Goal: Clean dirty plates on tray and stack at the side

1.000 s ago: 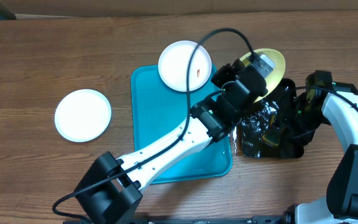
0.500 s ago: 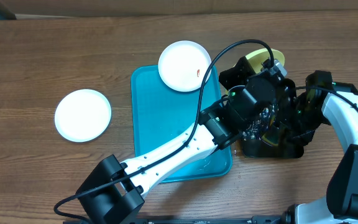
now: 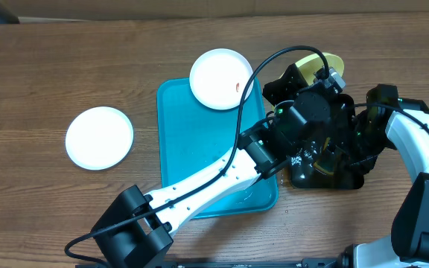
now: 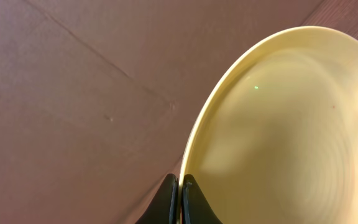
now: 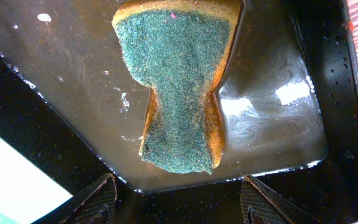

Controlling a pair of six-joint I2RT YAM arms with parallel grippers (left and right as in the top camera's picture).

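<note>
Pale yellow-green plate (image 3: 332, 59): upper right of overhead frame, seemingly tilted above black tray (image 3: 348, 179). Judged rigid, light, slippery when wet. Left gripper (image 4: 179, 198) pinches its rim, the sensible hold. Right gripper (image 5: 178, 198) spread, empty, over sponge (image 5: 179, 81).

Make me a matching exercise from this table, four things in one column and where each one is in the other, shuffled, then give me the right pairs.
Things:
1. yellow plate
2. smeared white plate
3. plain white plate
4. sponge

Places:
A. lying in the wet black tray
B. on the wooden table, apart from both trays
C. rim pinched in the left gripper
D. on the far edge of the blue tray

Pairs: 1-C, 2-D, 3-B, 4-A
</note>
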